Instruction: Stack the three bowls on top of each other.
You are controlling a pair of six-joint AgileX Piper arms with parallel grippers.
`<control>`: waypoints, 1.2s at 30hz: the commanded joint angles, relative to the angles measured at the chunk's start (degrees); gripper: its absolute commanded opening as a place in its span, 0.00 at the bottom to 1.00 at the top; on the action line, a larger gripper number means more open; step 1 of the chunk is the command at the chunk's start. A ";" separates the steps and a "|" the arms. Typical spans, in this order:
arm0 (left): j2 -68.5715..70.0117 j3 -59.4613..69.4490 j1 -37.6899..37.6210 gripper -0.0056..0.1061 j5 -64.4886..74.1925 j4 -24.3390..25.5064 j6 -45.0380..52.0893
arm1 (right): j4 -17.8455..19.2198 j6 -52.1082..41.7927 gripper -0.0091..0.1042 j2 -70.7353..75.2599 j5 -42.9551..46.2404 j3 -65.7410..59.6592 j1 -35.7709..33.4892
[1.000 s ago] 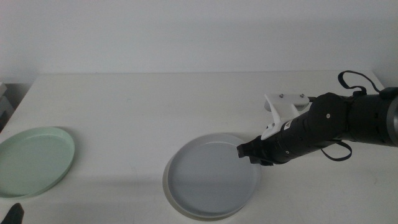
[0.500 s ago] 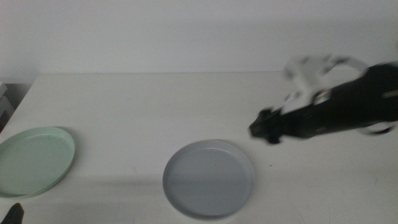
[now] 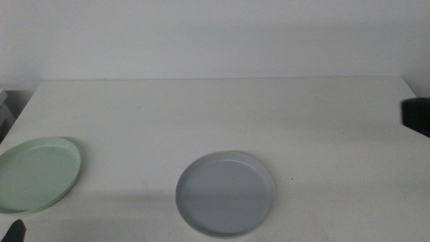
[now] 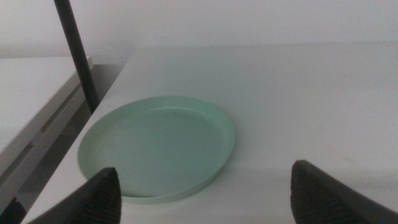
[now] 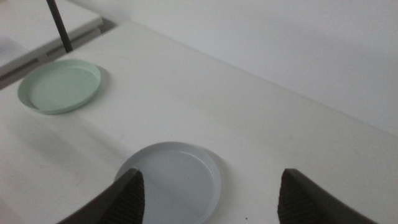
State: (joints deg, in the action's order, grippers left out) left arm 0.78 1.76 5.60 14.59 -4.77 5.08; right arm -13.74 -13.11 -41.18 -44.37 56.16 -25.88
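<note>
We see the right claw [image 5: 208,196] released, jaws wide apart, high over the surface [image 3: 201,114]. The grey bowl [image 3: 225,193] sits near the front; the mint green bowl [image 3: 37,173] lies well apart, before the left claw [image 4: 205,193], also spread wide.

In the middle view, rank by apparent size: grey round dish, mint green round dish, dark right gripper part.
Grey round dish and mint green round dish look alike; the frame cuts the mint one.
Smallest: right gripper, only a dark sliver showing.
</note>
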 commanded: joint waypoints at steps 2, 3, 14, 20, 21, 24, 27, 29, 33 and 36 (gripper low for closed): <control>0.76 -0.27 0.05 0.99 -4.71 -0.36 -0.52 | -0.11 -0.76 0.57 2.87 3.03 0.28 -0.17; 0.76 -0.27 0.05 0.99 -4.71 -0.36 -0.52 | -0.26 -0.76 0.57 3.05 2.98 0.28 -0.17; 0.76 -0.27 0.05 0.99 -4.71 -0.36 -0.52 | -0.89 -0.68 0.57 3.34 5.93 0.34 -0.12; -2.89 -1.91 3.73 0.99 -5.08 0.35 -1.32 | -0.89 -0.65 0.57 3.34 5.88 0.34 -0.12; -4.91 -3.37 4.52 0.99 -4.88 -0.51 -3.17 | -0.89 -0.74 0.57 3.34 5.88 0.34 -0.12; -13.83 -10.02 6.71 0.99 -2.20 -1.43 -6.84 | -0.89 -0.71 0.57 3.34 5.88 0.34 -0.12; -25.00 -20.24 8.37 0.99 5.50 -1.76 -6.89 | -0.89 -0.71 0.57 3.34 5.88 0.34 -0.12; -32.42 -26.43 8.44 0.99 10.46 -2.15 -6.89 | -0.89 -0.71 0.57 3.34 5.88 0.34 -0.12; -43.94 -37.51 8.36 0.99 21.13 -3.53 -6.84 | -0.89 -0.71 0.57 3.34 5.88 0.34 -0.12; -50.01 -42.43 8.36 0.99 27.30 -4.07 -6.75 | -0.89 -0.71 0.57 3.34 5.88 0.34 -0.12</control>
State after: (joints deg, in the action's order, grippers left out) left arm -46.19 -36.75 14.07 40.73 -7.64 -1.00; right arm -14.17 -13.18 -37.87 -42.95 55.06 -25.88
